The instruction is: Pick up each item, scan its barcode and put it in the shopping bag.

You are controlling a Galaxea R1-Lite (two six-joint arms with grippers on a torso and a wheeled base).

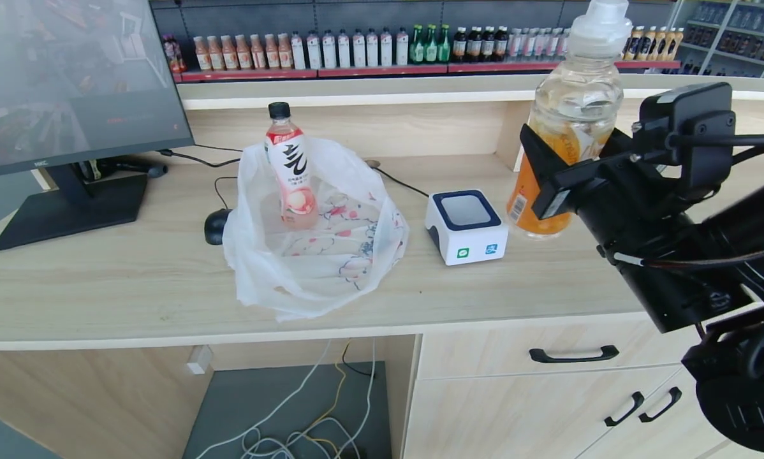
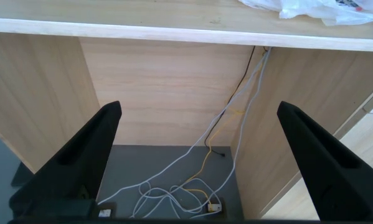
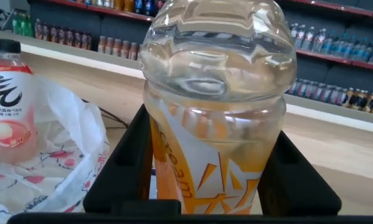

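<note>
Gripper of the right arm (image 1: 554,182) clamped around the lower half of the orange drink bottle (image 1: 570,108), one black finger on each side of the label, no gap visible between them and the plastic. Bottle upright at the right end of the counter (image 1: 101,280), just beside the scanner (image 1: 465,226). Lifted or resting: cannot tell.

Likeliest trouble, by judgement: slip or twist in the grip. Cause: smooth rounded plastic, a tall body with most of its height above the fingers, and liquid free to slosh on a quick swing. Squeezed harder, a thin wall likely to buckle.

Next, a missed scan. Barcode (image 1: 517,207) only a small white patch low on the label, right next to a finger, so easily shadowed or turned away from the scanner's window. Also a bump against the scanner itself, standing so near.

Then the shopping bag (image 1: 331,255): limp, mouth sagging, a pink bottle (image 1: 291,178) already upright inside. Brought in carelessly, a fair chance of toppling that bottle or snagging the rim and dragging the bag along the counter.

Look of the bottle: clear plastic, white cap, bulging shoulder, pale contents, orange wrap with white markings on the lower half.

Left gripper (image 2: 198,168) spread wide and empty, about level with the counter edge, facing the recess with loose cables (image 2: 192,186).
</note>
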